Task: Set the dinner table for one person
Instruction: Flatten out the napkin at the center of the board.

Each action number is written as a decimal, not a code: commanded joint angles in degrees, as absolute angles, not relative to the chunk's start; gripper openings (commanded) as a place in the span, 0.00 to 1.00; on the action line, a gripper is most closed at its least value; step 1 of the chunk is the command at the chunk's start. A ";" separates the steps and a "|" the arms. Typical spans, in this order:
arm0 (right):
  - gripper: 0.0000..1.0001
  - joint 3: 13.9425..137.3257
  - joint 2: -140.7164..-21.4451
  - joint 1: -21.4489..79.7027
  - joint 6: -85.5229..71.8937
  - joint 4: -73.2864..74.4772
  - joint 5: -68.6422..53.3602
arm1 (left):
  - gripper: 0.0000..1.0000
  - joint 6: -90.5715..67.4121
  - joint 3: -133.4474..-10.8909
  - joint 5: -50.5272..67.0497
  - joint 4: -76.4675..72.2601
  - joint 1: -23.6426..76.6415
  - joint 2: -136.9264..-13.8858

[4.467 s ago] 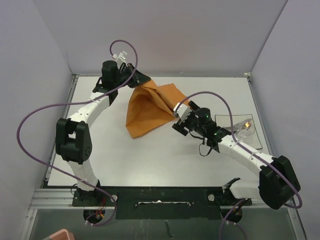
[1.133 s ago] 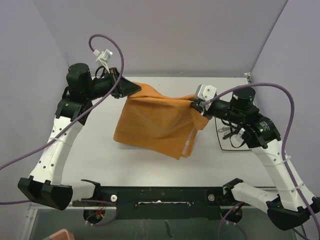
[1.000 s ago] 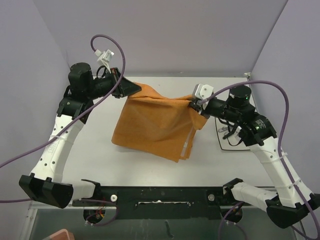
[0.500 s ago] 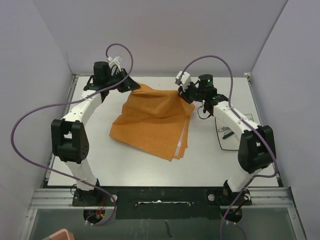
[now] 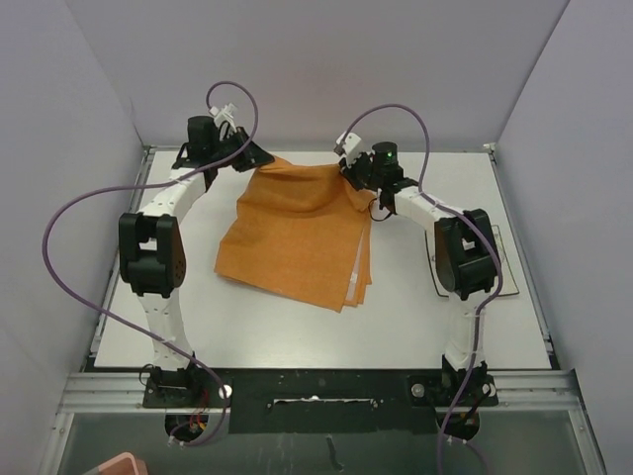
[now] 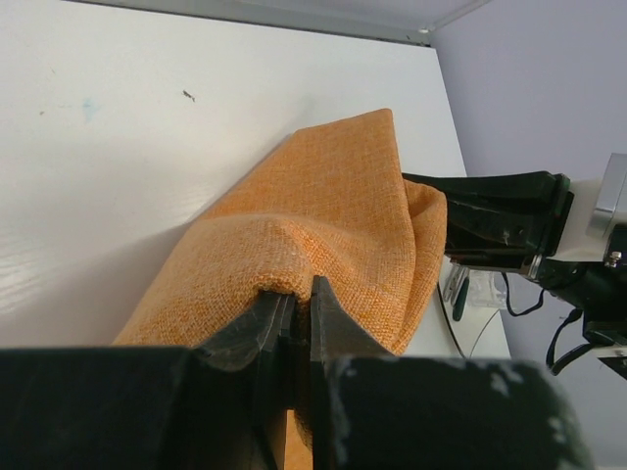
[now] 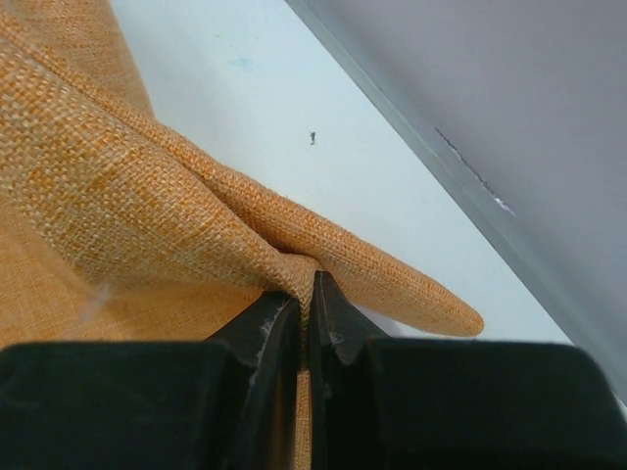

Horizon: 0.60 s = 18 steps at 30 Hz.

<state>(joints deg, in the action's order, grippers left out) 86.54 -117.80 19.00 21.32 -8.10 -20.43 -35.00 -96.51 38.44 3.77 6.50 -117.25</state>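
Observation:
An orange cloth (image 5: 297, 233) lies spread on the white dinner table (image 5: 198, 317), its near edge folded in layers and its far edge lifted. My left gripper (image 5: 259, 158) is shut on the cloth's far left corner. My right gripper (image 5: 352, 174) is shut on the far right corner. In the left wrist view the fingertips (image 6: 299, 289) pinch a fold of cloth (image 6: 333, 206), with the right gripper (image 6: 500, 225) just beyond. In the right wrist view the jaws (image 7: 306, 284) clamp a bunched fold of cloth (image 7: 147, 196) low over the table (image 7: 294, 88).
A square plate (image 5: 502, 262) sits at the table's right side, mostly behind my right arm. Cutlery (image 6: 458, 292) shows by it in the left wrist view. Grey walls close in the table on three sides, close behind both grippers.
My right gripper has reached toward the far edge and closed on a cloth corner; my left has come down, still holding its corner. The cloth hung in the air a few seconds ago; now most of it lies flat.

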 commanded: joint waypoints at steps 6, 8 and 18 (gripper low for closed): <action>0.00 92.07 -120.04 21.14 19.89 -21.88 -14.83 | 0.00 -36.67 -102.92 41.63 -1.94 4.44 -118.79; 0.12 92.15 -120.11 22.07 19.73 -22.27 -12.04 | 0.00 -36.54 -102.68 41.42 -1.62 4.38 -118.14; 0.97 83.22 -112.05 25.21 16.92 -27.80 -2.87 | 0.72 -30.07 -101.52 33.44 5.22 5.24 -112.86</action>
<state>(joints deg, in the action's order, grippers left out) 85.84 -119.44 24.23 19.57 -21.63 -7.64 -34.11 -99.11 38.15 3.57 4.80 -118.19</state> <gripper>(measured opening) 0.955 0.659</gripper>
